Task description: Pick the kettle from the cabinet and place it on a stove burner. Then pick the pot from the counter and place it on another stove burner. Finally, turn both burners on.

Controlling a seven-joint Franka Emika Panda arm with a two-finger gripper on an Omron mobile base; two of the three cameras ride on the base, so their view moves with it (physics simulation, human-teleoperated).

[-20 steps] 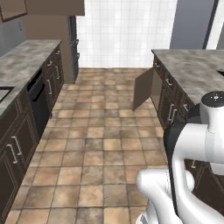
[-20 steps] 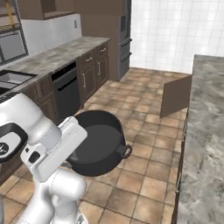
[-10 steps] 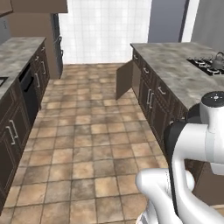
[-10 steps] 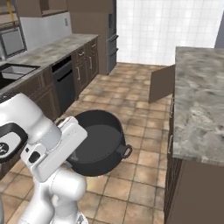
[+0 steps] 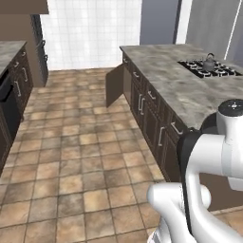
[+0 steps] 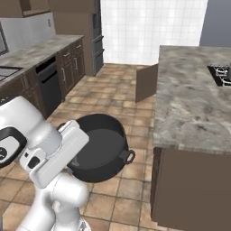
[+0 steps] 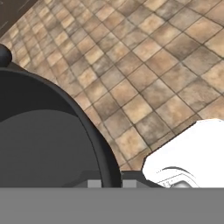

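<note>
Brown tiled floor (image 5: 85, 156), white tiled wall (image 5: 95, 28), seemingly evenly lit.

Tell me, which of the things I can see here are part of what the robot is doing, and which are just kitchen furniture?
Part of the job:
- pot, carried above the floor, its rim clamped in the fingers
- kettle, already on a burner
- stove burners
- counter of the island

Just standing about:
- open cabinet door on the island
- tiled floor
- dishwasher

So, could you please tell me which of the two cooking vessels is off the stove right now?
The pot, wide and black, carried above the floor tiles at the arm; the small grey kettle sits on the cooktop.
</note>
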